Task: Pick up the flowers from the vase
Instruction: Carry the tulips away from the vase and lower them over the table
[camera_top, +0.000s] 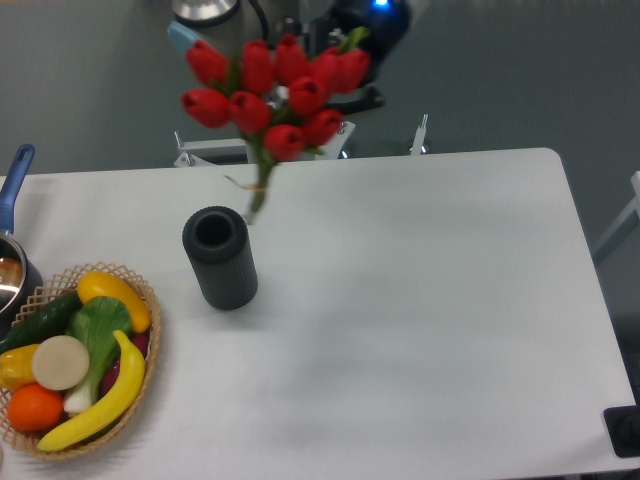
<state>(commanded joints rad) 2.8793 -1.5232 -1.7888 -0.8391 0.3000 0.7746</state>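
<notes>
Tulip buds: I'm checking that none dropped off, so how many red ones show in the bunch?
About 10 in the flowers, above and behind the vase: five along the top, two at left-centre, one in the middle, two lowest; others may be hidden.

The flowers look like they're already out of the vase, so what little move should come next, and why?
Probably a small further lift. The flowers hang above the table, stem tips just beyond the empty vase mouth. The tool itself is hidden behind the blooms, so its hold can't be checked.
</notes>
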